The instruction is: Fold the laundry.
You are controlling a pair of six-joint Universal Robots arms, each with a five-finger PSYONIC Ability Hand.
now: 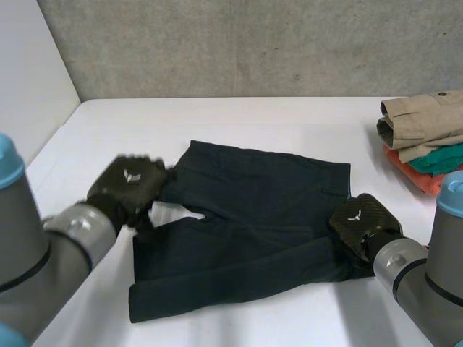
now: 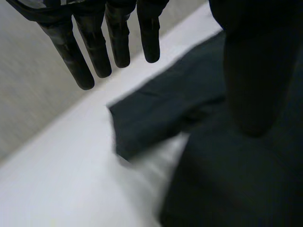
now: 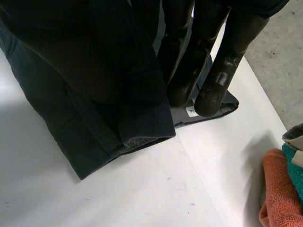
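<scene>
Dark navy shorts (image 1: 253,217) lie spread on the white table (image 1: 253,123), the two legs toward my left arm and the waistband toward my right. My left hand (image 1: 126,189) hovers over the leg ends. In the left wrist view its fingers (image 2: 94,52) are straight and apart above a shorts leg (image 2: 156,113), holding nothing. My right hand (image 1: 359,223) rests on the waistband end. In the right wrist view its fingers (image 3: 189,71) pinch a raised fold of the waistband (image 3: 94,118), with a small white label beside the fingertips.
A stack of folded clothes sits at the table's far right: beige (image 1: 427,119) on top, teal (image 1: 441,159) and orange (image 1: 419,177) below. The orange cloth (image 3: 279,189) lies close to my right hand. A grey wall stands behind the table.
</scene>
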